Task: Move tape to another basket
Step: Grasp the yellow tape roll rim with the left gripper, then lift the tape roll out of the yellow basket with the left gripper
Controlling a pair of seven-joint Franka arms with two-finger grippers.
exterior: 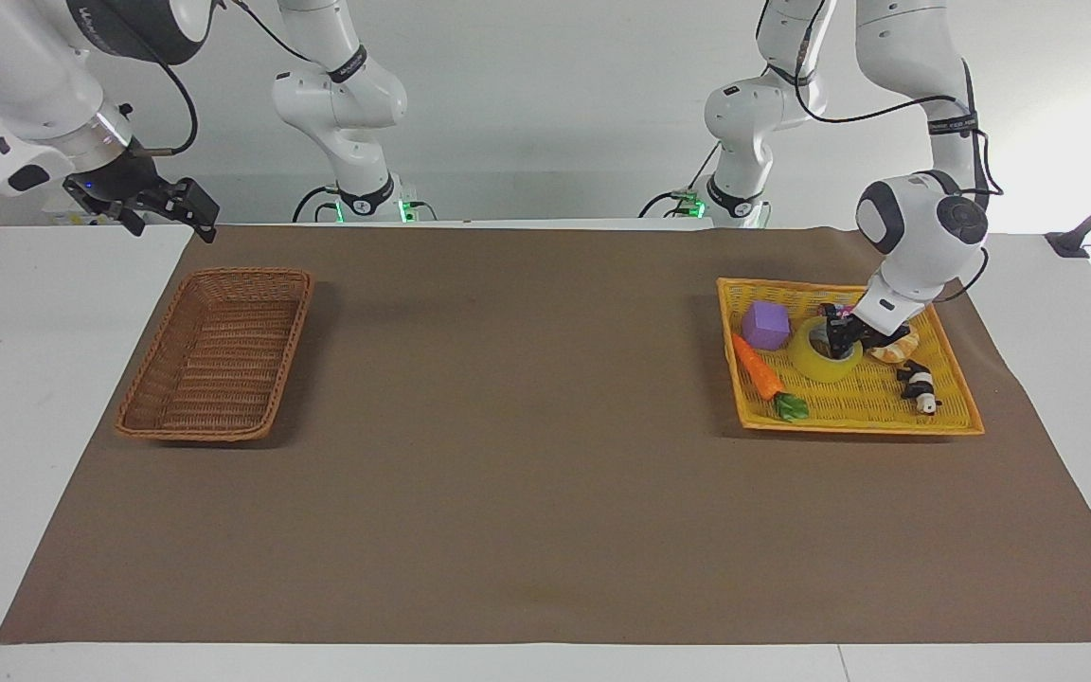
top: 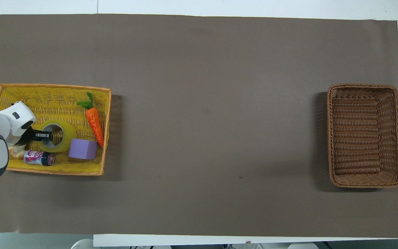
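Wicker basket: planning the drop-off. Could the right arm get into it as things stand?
Probably yes: the right gripper waits open just past the wicker basket, which looks empty and uncovered.

the left arm comes down from its base in a folded elbow, its white wrist tilted low and its left gripper point(exterior: 837, 339) pointed down, fingers pinched together on what looks like a ring's wall (one finger seemingly inside the hole). the right arm waits raised at its own end, its right gripper point(exterior: 187, 206) in the air, fingers spread apart.
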